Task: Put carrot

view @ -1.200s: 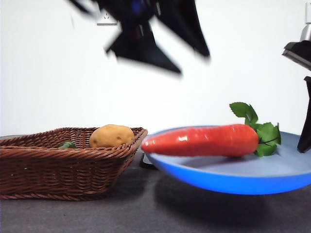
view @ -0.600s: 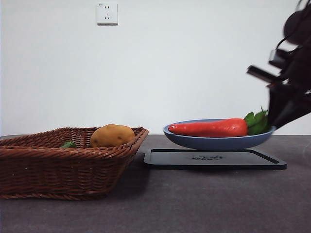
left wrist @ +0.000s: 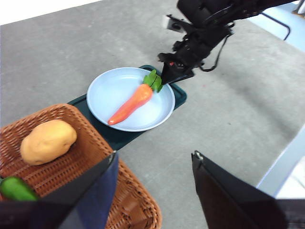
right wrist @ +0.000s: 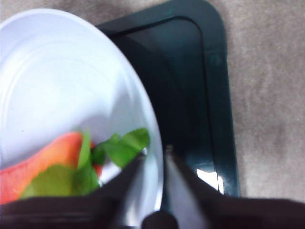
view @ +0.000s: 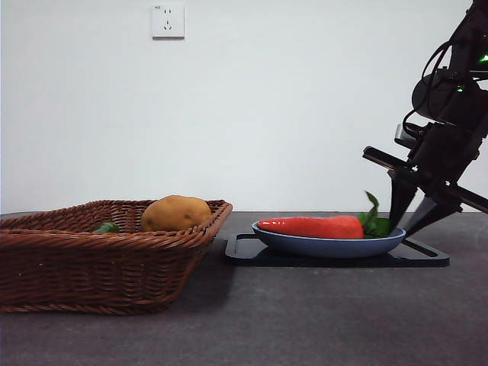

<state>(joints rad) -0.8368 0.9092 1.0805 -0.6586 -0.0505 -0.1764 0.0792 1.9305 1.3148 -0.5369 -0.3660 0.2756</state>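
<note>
The carrot (view: 309,226) (left wrist: 131,102) (right wrist: 43,162), orange-red with green leaves, lies in a pale blue plate (view: 328,245) (left wrist: 109,90) (right wrist: 57,71). The plate rests on a dark tray (view: 427,255) (left wrist: 178,93) (right wrist: 190,71). My right gripper (view: 402,227) (left wrist: 167,78) (right wrist: 156,152) comes down from the right at the leaf end, its jaws opening at the plate's rim. My left gripper (left wrist: 152,162) hangs open and high above the near corner of the basket, holding nothing and out of the front view.
A brown wicker basket (view: 99,259) (left wrist: 71,167) stands left of the tray, close to it. It holds a yellow-brown potato (view: 175,213) (left wrist: 47,141) and a green vegetable (view: 107,227) (left wrist: 16,188). Bare grey tabletop lies in front.
The plate with the carrot moved away from the camera and came down onto the dark tray, carried by the right gripper. The other arm left the front view.
</note>
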